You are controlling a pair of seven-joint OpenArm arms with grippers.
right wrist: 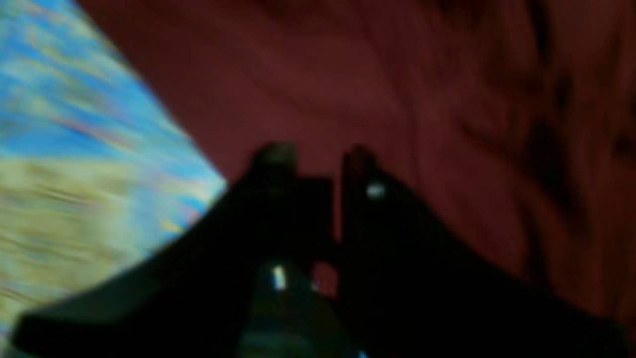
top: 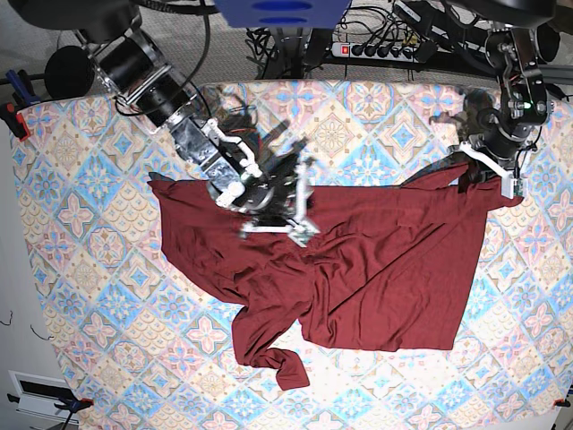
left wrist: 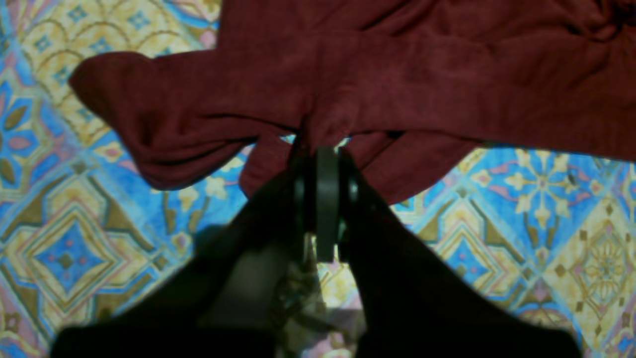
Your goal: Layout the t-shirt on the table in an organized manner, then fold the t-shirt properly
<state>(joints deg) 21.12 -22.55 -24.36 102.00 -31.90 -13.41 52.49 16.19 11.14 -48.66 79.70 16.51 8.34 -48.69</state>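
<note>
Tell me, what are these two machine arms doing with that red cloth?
They are spreading a maroon t-shirt on the patterned table. The left gripper has its jaws shut on a pinch of fabric at the shirt's edge. The right gripper is over the shirt near its edge. The shirt is still rumpled, not folded.

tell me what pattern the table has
The table has a diamond floral tile pattern in pastel blue, pink and cream, clearest in the base view.
</note>
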